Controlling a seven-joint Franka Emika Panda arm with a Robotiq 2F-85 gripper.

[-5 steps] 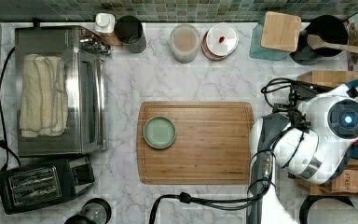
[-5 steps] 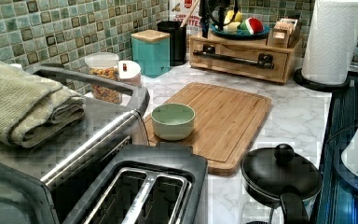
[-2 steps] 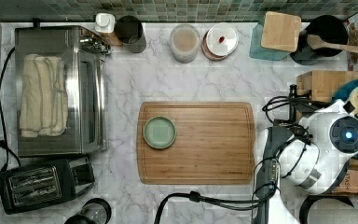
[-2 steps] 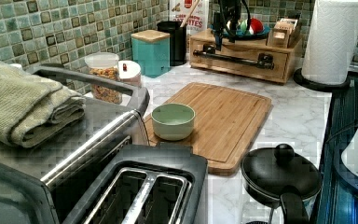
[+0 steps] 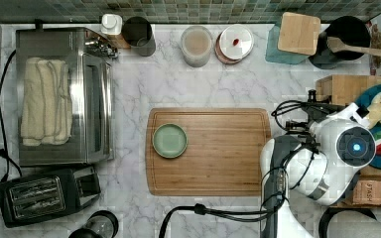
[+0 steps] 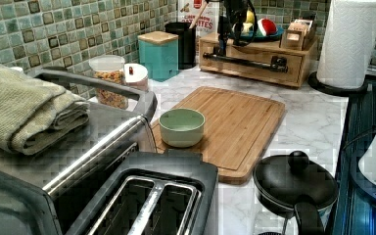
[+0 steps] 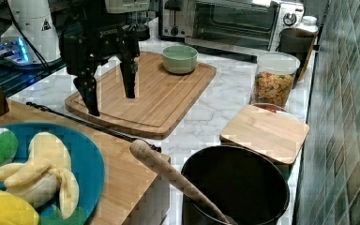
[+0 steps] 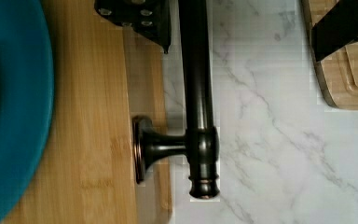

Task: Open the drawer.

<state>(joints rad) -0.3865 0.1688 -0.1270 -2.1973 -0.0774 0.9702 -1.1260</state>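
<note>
In the left view the drawer (image 6: pixel 254 68) sits in the upper middle of the frame, closed, its black bar handle (image 6: pixel 245 62) running across the front panel. The end effector (image 6: pixel 226 46) now hangs at the handle's left end; a second ago it was higher, above the fruit plate. In the right view its fingers (image 7: pixel 128 75) stand spread apart, gripping nothing, pointing down at left of centre above the cutting board (image 7: pixel 164 93). In the wrist view the handle passes between the two fingers. In the top view the arm (image 5: pixel 327 153) has shifted slightly down and to the left in the frame. The green bowl (image 5: pixel 169 141) stays on the board on the marble table (image 5: pixel 218 84).
</note>
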